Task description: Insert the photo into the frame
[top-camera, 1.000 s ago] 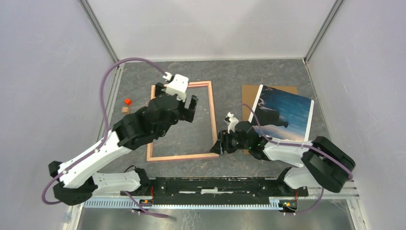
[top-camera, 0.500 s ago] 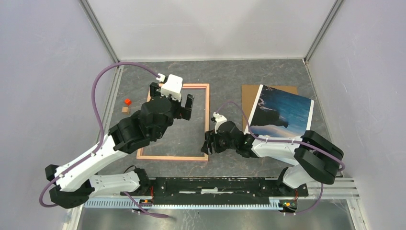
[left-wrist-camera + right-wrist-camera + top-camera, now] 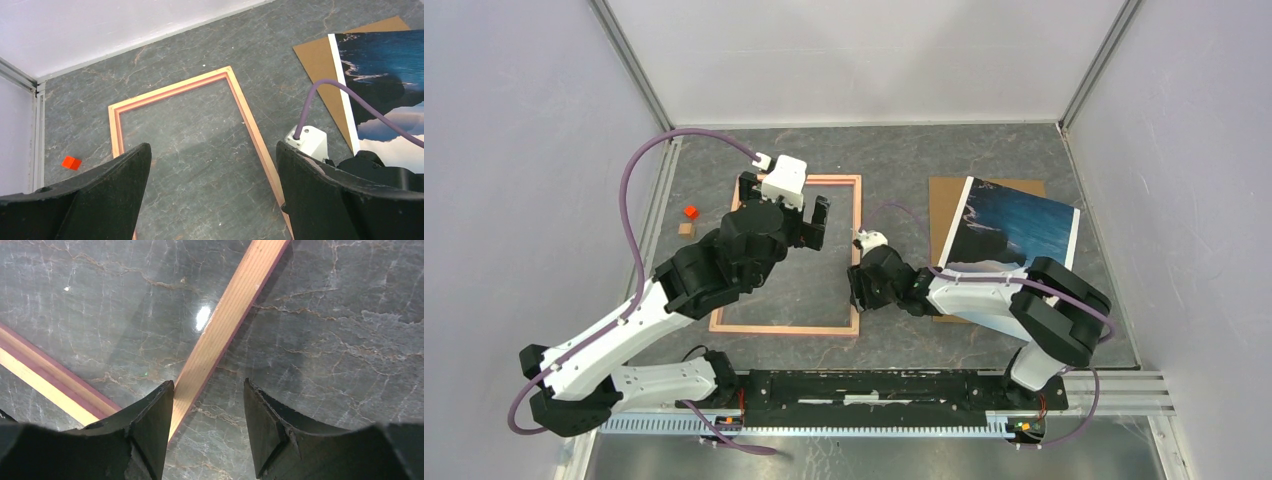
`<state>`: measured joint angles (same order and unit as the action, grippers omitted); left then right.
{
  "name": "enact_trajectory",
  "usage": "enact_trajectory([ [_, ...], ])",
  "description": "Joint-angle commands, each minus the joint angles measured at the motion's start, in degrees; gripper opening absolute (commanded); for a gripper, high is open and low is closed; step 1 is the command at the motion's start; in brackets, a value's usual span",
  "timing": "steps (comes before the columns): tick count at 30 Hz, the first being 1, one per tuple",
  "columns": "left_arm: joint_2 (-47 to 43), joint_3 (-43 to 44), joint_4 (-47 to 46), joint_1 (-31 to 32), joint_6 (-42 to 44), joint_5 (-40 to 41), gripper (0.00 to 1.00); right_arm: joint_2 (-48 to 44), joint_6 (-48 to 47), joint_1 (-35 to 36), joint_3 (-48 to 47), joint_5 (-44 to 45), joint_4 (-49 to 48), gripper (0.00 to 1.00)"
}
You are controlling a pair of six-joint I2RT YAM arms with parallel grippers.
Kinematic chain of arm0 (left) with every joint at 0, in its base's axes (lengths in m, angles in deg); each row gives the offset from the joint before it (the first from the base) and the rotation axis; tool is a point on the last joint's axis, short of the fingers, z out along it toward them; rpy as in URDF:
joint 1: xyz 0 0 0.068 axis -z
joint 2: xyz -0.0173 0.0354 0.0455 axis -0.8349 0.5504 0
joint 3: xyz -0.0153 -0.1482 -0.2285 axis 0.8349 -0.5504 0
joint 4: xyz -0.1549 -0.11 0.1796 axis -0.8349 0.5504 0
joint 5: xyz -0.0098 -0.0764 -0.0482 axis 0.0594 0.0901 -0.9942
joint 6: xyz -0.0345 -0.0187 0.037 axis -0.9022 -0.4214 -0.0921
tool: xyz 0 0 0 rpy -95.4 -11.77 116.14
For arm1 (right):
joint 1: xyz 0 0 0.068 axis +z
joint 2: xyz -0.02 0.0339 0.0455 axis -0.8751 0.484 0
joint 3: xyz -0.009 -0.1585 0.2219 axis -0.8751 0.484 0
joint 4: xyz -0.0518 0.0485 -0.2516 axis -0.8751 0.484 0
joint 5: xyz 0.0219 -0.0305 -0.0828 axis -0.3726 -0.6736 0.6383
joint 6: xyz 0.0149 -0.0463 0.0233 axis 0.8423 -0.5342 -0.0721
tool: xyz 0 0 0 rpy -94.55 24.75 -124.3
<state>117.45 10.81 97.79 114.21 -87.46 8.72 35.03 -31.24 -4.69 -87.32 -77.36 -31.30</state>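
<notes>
Frame encloses bare table; photo at 3 o'clock. Left hand spread wide, empty; right hand, parted, straddles frame rail.

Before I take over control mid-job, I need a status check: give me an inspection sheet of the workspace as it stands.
Surface: grey marbled table.
Job's things: frame lies flat left of centre, unfilled; photo lies to its right on a brown backing board.
Clutter: red cube and tan cube near the left edge.
Grippers: left claw open above the frame; right claw open astride the frame's right rail.
Cables: left arm's purple cable loops high; right arm's purple cable arcs near the photo.
Surroundings: white walls, metal corner posts.
</notes>
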Motion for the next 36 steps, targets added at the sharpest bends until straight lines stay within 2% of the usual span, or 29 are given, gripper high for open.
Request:
enact_trajectory([
  [1, -0.5, -0.1, -2.7, -0.2, 0.3, -1.1, 1.00, 1.7, -2.3, 0.0, -2.6, 5.3, 3.1, 0.57],
  [5, -0.1, 0.3, -2.1, -0.3, 0.1, -1.5, 1.00, 3.4, -4.3, -0.7, -4.1, 5.4, 5.8, 0.45],
  [8, -0.7, -0.1, -2.7, -0.3, 0.0, -2.2, 1.00, 2.1, -6.4, -1.7, -3.0, 7.3, 6.7, 0.43],
  [13, 0.0, 0.6, -1.9, -0.4, -0.1, -2.5, 1.00, -0.8, -16.0, -7.5, -0.7, 8.4, 8.6, 0.42],
  [18, 1.8, 0.4, -2.0, -0.5, -0.9, -3.0, 1.00, -3.7, -23.1, -14.9, -0.4, 9.8, 10.3, 0.46],
  [23, 5.7, 0.8, -1.3, -3.3, -2.8, -3.5, 1.00, -7.0, -26.2, -15.3, -3.4, 11.1, 13.0, 0.62],
  [29, 11.6, 2.8, 2.3, -12.3, -9.7, -7.8, 1.00, -15.1, -20.9, -15.3, -0.4, 6.8, 13.7, 0.78],
  [33, 13.3, -0.4, 6.8, -24.7, -19.7, -21.5, 1.00, -20.8, -13.2, -15.1, 7.3, -6.7, 6.6, 0.77],
  [36, 13.0, -6.8, 7.3, -34.9, -25.0, -33.0, 1.00, -23.2, -10.0, -13.9, 11.5, -11.9, 1.9, 0.72],
])
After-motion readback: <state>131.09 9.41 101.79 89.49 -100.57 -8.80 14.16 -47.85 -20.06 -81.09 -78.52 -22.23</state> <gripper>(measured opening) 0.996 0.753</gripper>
